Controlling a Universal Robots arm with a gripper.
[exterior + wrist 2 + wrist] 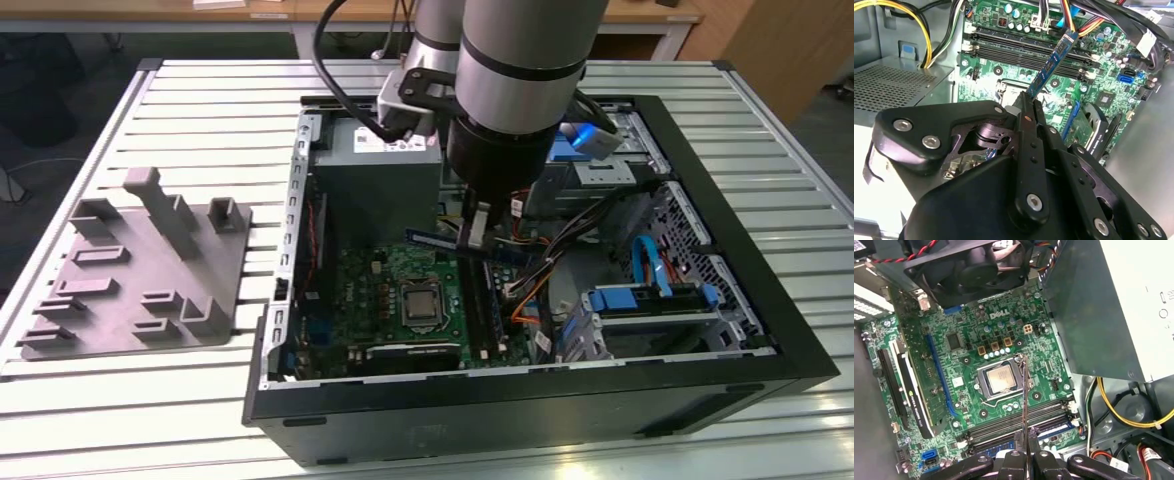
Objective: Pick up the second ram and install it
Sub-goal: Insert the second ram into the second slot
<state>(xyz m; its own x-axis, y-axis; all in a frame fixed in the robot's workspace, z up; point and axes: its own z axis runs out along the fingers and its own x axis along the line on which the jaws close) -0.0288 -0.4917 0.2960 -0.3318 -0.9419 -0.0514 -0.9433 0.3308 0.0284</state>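
Note:
My gripper [1030, 100] is shut on the second ram [1055, 59], a thin blue-green strip that sticks out from between the fingers. In the exterior view the gripper [473, 232] holds the ram [434, 239] inside the open computer case, above the green motherboard [387, 290]. The first wrist view shows the ram [1025, 400] edge-on as a thin line, rising from the gripper [1026, 454] across the memory slots [1004, 425] towards the processor socket [1000, 380]. The ram is clear of the slots [1019, 42].
The black case [747, 300] walls in the work area. A grey power supply [374, 180] sits at the back, with cable bundles [561, 250] and a blue drive bay [641, 300] on the exterior view's right. A grey fixture block [134, 270] lies on the slatted table [200, 100] outside.

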